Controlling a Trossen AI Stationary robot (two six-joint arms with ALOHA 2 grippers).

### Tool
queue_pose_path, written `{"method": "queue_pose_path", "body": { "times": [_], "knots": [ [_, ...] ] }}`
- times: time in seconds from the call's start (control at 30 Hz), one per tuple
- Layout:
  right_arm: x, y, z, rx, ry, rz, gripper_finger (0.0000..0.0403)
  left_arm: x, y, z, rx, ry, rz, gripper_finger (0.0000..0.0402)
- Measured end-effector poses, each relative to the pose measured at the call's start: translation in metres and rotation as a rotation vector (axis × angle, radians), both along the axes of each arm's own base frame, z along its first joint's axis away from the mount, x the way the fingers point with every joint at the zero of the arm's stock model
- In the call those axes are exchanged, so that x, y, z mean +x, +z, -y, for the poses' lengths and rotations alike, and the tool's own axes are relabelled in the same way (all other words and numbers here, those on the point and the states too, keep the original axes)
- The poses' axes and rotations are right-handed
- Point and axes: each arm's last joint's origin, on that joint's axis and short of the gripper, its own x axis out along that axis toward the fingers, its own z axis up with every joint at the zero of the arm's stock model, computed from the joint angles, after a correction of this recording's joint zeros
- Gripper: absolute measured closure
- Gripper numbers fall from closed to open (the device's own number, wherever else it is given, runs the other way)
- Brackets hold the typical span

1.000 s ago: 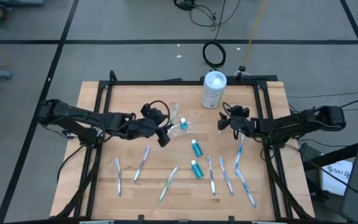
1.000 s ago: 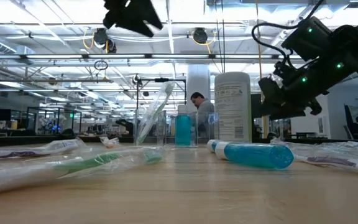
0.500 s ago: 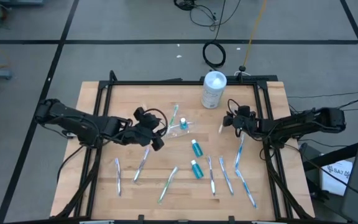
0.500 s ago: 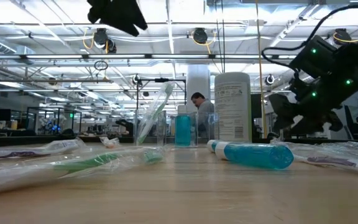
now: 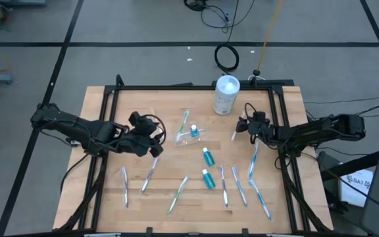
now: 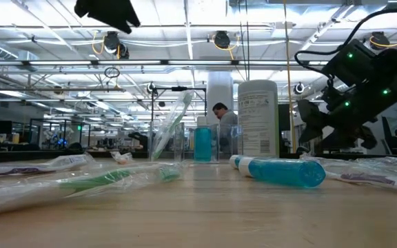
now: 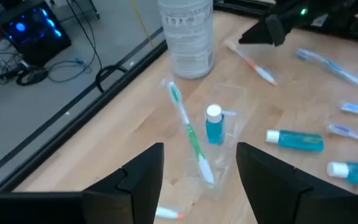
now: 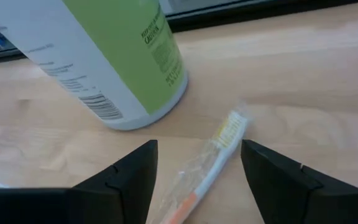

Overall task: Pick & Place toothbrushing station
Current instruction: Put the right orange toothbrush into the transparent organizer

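Note:
A clear cup (image 5: 191, 135) stands on the table's middle. It holds a green toothbrush (image 7: 188, 134), leaning on its rim, and a small blue mouthwash bottle (image 7: 214, 124). My left gripper (image 5: 151, 143) is open and empty, left of the cup and raised high (image 6: 105, 10). My right gripper (image 5: 245, 126) is open and low over the table. Its fingers stand on either side of a wrapped orange-tipped toothbrush (image 8: 207, 168), which lies flat on the wood (image 5: 234, 135), and do not touch it.
A white canister (image 5: 226, 94) stands at the far edge, close behind the right gripper. Two blue mouthwash bottles (image 5: 208, 157) (image 5: 208, 178) and several wrapped toothbrushes (image 5: 149, 174) (image 5: 241, 185) lie across the near half. A black frame (image 5: 176, 87) borders the table.
My left gripper has drawn back from the cup toward the table's left edge, staying high and open. My right gripper has moved a little toward the right edge and gone lower. The orange-tipped toothbrush now shows on the wood in front of it.

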Motion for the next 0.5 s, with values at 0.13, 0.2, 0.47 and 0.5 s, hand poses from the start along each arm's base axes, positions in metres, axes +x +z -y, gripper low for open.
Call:
{"method": "queue_pose_path", "body": {
  "times": [0.13, 0.2, 0.47, 0.5],
  "knots": [
    [0.001, -0.005, 0.0, 0.016, -0.011, -0.01, 0.0186, -0.007, -0.002, 0.0, -0.003, 0.004, -0.044, 0.0192],
    [0.002, -0.008, 0.0, 0.022, -0.016, -0.009, 0.0187, -0.009, -0.004, 0.0, -0.009, 0.007, -0.05, 0.0192],
    [0.009, -0.015, 0.004, 0.018, -0.033, 0.029, 0.0188, -0.036, -0.031, -0.007, -0.064, 0.064, -0.028, 0.0192],
    [0.009, -0.016, 0.005, 0.018, -0.037, 0.023, 0.0188, -0.039, -0.036, -0.009, -0.072, 0.067, -0.013, 0.0192]
  ]
}}
